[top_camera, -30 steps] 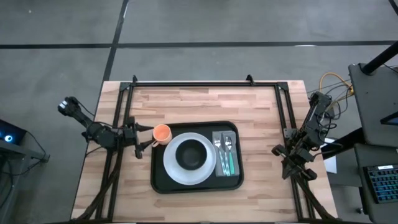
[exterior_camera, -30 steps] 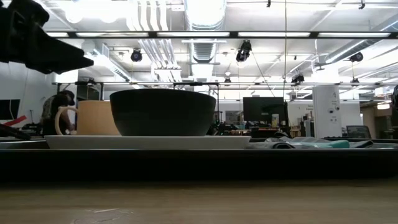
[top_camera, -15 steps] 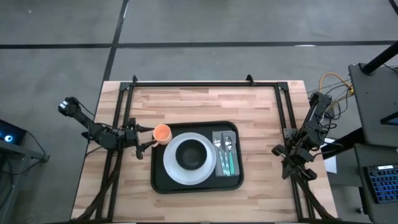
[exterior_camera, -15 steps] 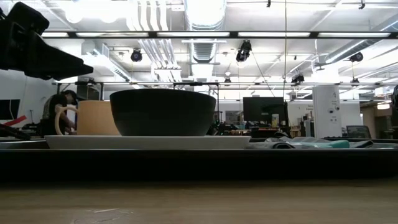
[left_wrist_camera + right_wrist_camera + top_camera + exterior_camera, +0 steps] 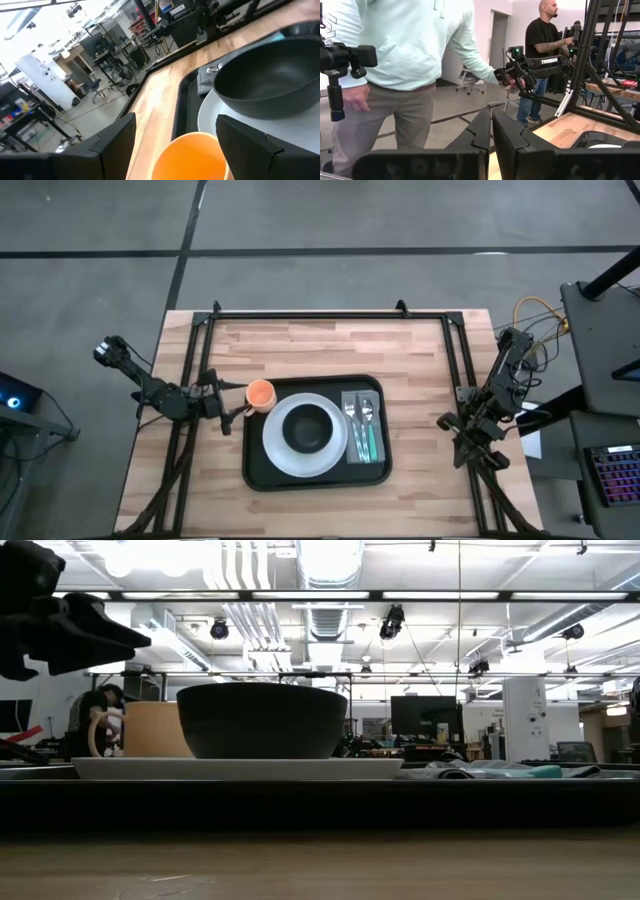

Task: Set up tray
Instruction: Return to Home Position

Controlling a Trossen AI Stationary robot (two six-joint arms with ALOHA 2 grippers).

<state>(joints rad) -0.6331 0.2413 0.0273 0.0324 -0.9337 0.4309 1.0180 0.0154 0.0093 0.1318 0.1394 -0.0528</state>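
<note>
Tray (image 5: 256, 470) in the middle of the bench (image 5: 300, 345), plate (image 5: 274, 452) and bowl (image 5: 305, 430) on it; left end effector (image 5: 233, 400) spread, just beside the cup (image 5: 260, 392); right end effector (image 5: 490, 120) pressed together, at the bench's right edge

Left end effector (image 5: 176, 122) spread, right (image 5: 491, 115) closed

In the low view we see the tray (image 5: 320, 802) rim hiding the underside of the plate (image 5: 240, 768) and most of the cutlery (image 5: 500, 771). The orange cup (image 5: 192, 157) runs off the left wrist picture's edge. From above, we can tell the cutlery pieces apart.
</note>
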